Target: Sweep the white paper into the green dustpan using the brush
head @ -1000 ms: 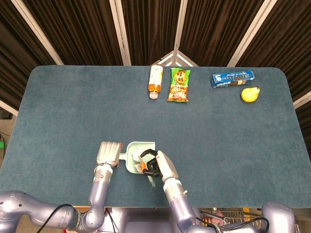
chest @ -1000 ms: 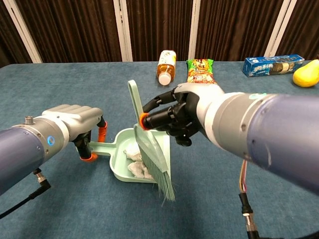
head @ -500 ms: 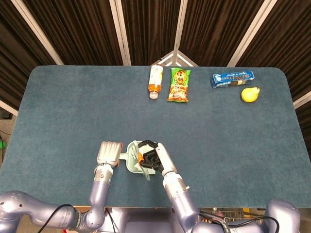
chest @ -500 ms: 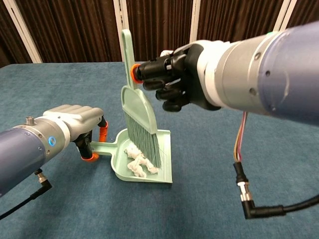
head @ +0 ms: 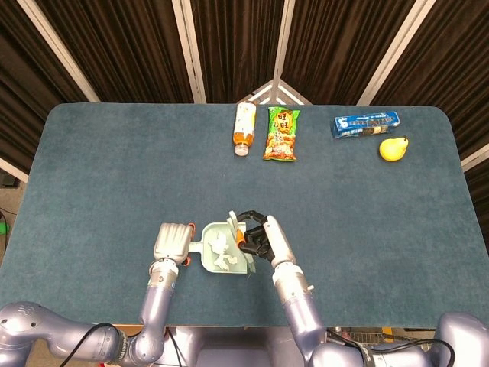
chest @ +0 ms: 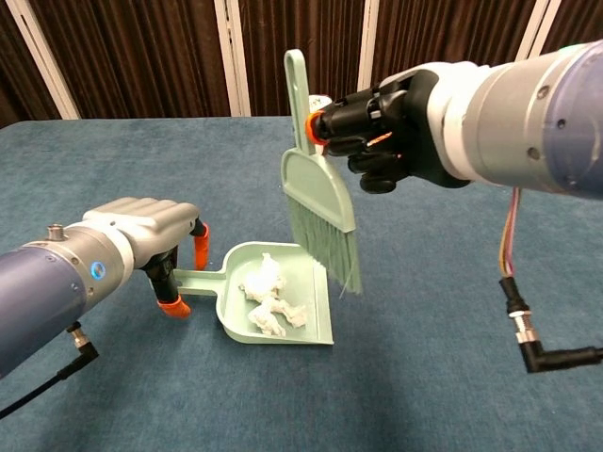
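The green dustpan sits on the blue table near its front edge, with crumpled white paper lying inside it. My left hand grips the dustpan's handle at its left side. My right hand holds the green brush upright, bristles down, lifted above the pan's right edge. The bristles hang clear of the paper.
Along the table's far edge lie a drink bottle, a snack packet, a blue biscuit box and a yellow pear. A black cable hangs from my right arm.
My right hand has lifted the brush out of the dustpan and carried it to the right. The paper stays in the pan; the left hand has barely moved.
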You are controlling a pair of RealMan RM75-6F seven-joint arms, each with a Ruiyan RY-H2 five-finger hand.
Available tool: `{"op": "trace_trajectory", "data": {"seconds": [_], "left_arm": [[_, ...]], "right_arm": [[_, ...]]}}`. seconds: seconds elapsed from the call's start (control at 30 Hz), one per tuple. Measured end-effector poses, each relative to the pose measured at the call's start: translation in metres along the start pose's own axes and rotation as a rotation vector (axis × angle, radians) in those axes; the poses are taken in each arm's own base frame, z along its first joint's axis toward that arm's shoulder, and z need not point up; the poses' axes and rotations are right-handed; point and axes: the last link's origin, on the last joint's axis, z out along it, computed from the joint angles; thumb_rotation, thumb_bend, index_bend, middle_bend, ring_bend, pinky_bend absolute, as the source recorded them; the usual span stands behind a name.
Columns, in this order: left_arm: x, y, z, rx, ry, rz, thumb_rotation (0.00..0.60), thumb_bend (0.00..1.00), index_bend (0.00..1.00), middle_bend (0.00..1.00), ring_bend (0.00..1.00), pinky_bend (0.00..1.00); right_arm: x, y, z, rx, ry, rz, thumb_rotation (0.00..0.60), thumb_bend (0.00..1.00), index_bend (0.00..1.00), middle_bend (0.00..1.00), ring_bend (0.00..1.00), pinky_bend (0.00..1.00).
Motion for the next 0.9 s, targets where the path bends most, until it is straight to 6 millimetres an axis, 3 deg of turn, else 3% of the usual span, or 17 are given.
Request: {"op": "trace_trajectory", "data": {"seconds": [0.33,0.53,0.73,0.8,0.9], "left_arm": [[0.026,-0.015,-0.012,-0.058,0.089,-0.038,0.600,0.00,0.22,0.97,1.00,1.00],[0.040,-0.037,-0.023,-0.084,0.158,-0.069,0.600,0.00,0.22,0.97,1.00,1.00],[0.049,-0.070,-0.035,-0.090,0.226,-0.127,0.600,0.00,0.23,0.96,0.99,0.99],[0.051,-0.085,-0.039,-0.085,0.243,-0.156,0.600,0.00,0.23,0.93,0.96,0.95],[0.055,-0.105,-0.045,-0.077,0.266,-0.189,0.600,0.00,0.22,0.80,0.81,0.84]], "right_arm": [[0.033,0.005,0.008,0.010,0.086,-0.070,0.600,0.55,0.95,0.93,0.98,0.91],[0.064,0.008,0.015,0.044,0.179,-0.196,0.600,0.55,0.95,0.93,0.98,0.91],[0.102,0.020,0.019,0.098,0.302,-0.393,0.600,0.56,0.95,0.93,0.98,0.91],[0.118,0.028,0.022,0.104,0.350,-0.464,0.600,0.55,0.95,0.93,0.98,0.91],[0.140,0.039,0.025,0.104,0.412,-0.561,0.600,0.55,0.95,0.93,0.98,0.90]]}}
